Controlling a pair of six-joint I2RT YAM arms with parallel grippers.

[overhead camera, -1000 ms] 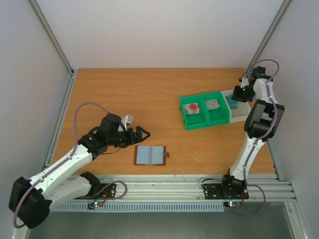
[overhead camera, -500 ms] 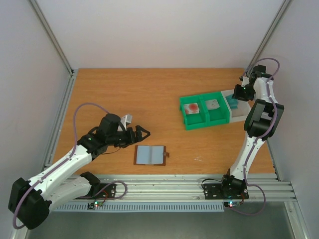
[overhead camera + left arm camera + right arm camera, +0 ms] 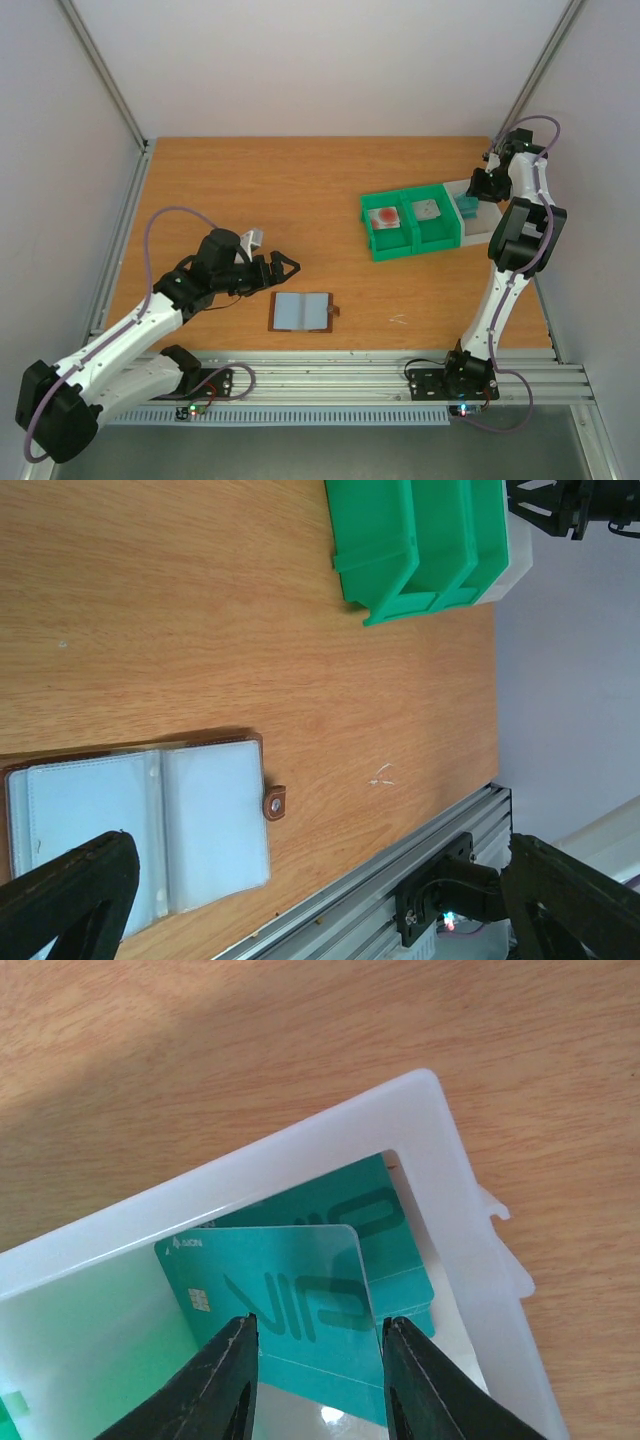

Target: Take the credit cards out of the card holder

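nearest you, the left gripper [image 3: 287, 266] hangs with its jaws spread as wide as they go, gripping nothing, just beside the card holder [image 3: 301, 312]. it has barely stirred in the last second. the holder lies open and flat on the table [image 3: 250, 190], and the left wrist view shows its clear pockets [image 3: 200, 820] with no card in them, so i'd judge the emptying done or very nearly so.

further out, the green bins [image 3: 415, 246] hold the pink card [image 3: 386, 217] with its red blot in one compartment and the grey card [image 3: 428, 209] in the next.

farthest, the change: your right gripper [image 3: 315, 1338] has shifted slightly over the white bin [image 3: 300, 1152] and its jaws have been parting. they stand narrowly apart with the teal card [image 3: 280, 1280] between them, leaning down inside the bin on a second teal card [image 3: 395, 1225]. you cannot tell from here whether the fingers still touch its edges. it reads as a release under way, likely the last drop-off.
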